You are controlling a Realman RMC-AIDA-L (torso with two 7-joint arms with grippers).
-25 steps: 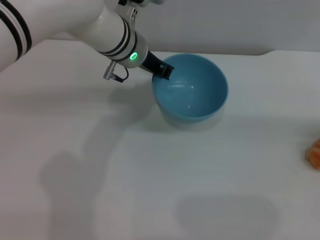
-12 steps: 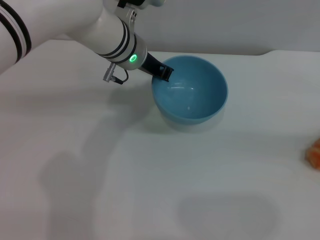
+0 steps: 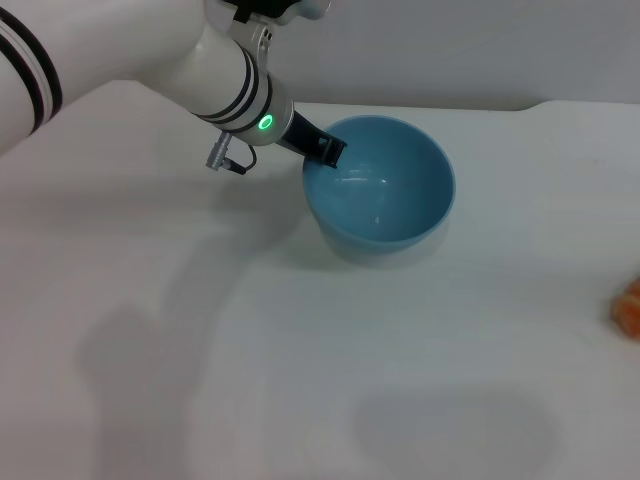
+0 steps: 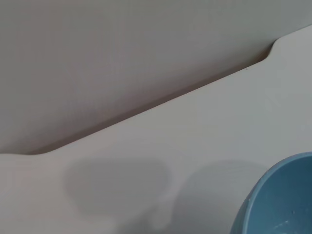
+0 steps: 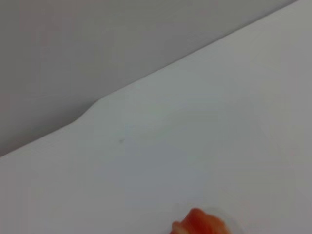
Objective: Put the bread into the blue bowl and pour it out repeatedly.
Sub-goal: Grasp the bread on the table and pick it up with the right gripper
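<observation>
left gripper (image 3: 328, 149) of mine is clamped on the far-left rim of the blue bowl (image 3: 385, 195), which sits empty on the desk (image 3: 200, 350), while the bread (image 3: 628, 307) lies far right, so loading and pouring remain; right gripper unseen.

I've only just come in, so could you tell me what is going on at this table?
The left gripper is at the far-left rim of the blue bowl, its dark fingertips right on the edge, apparently gripping it. The bowl stands upright on the white table and is empty. The bread lies on the table far off to the right, only partly in the head view, and it also shows at the edge of the right wrist view. The right gripper itself is not seen.
</observation>
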